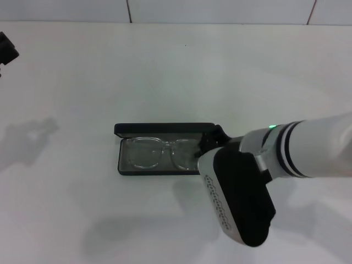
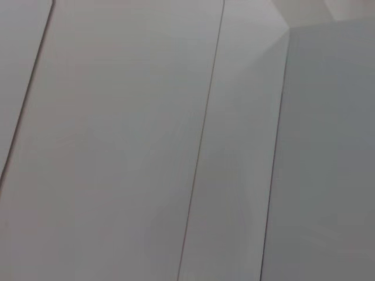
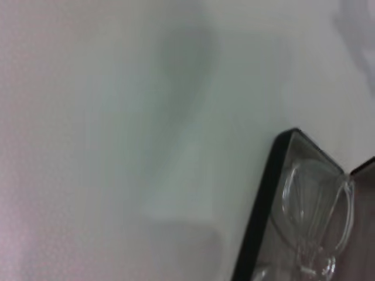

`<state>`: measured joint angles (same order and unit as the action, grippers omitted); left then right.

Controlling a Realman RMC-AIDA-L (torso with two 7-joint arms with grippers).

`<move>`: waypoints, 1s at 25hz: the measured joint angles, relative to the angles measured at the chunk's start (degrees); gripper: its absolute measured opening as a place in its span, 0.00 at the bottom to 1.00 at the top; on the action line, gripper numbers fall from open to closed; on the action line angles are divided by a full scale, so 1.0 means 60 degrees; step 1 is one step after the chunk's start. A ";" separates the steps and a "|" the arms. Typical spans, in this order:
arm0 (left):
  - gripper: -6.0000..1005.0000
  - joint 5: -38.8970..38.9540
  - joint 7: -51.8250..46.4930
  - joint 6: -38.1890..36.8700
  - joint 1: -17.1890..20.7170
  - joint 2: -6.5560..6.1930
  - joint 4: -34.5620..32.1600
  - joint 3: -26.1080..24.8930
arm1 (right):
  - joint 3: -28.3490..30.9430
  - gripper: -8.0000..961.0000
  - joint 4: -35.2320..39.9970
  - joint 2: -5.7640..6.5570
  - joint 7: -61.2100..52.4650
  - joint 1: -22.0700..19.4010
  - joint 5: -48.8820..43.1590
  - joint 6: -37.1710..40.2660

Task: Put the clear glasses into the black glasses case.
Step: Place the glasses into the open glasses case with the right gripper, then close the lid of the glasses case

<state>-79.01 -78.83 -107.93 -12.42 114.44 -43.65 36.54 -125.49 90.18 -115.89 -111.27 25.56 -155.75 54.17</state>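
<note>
Currently: clear glasses (image 1: 162, 152) seated inside open black glasses case (image 1: 125, 166). Right gripper (image 1: 204, 147) at case's right end, finger state indeterminable. Left gripper (image 1: 6, 49) parked far-left. Next: withdraw.

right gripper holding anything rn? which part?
Cannot tell. The right gripper sits at the right end of the clear glasses, which lie in the open black glasses case; its fingertips are hidden.

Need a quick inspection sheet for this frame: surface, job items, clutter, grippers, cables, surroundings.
Surface: white table, bare apart from the case.
Job's things: black glasses case open, lid up; clear glasses lying inside it.
Clutter: nothing seen.
Grippers: right gripper at the case's right end, fingers hidden; left gripper parked at the far left edge.
Cables: nothing seen.
Surroundings: pale panelled wall behind the table.
</note>
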 joint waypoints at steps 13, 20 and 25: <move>0.16 0.0090 -0.0284 -0.0119 -0.0362 -0.0124 -0.0080 -0.0026 | 0.3908 0.16 0.2308 -0.0039 -0.0525 -0.0949 0.3802 0.3020; 0.16 -0.0946 -0.0787 0.0586 -0.1783 -0.0200 -0.0022 0.0007 | 0.8530 0.16 0.1923 0.0001 -0.0165 -0.1892 0.7004 0.4141; 0.16 -0.2583 -0.1014 0.1458 -0.3096 0.0021 0.0310 0.0041 | 1.1246 0.16 0.0496 0.0012 0.0585 -0.2311 0.8988 0.4539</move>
<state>-94.51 -84.92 -99.18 -30.99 114.56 -41.79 36.78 -58.02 93.16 -115.81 -107.76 11.69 -101.82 81.41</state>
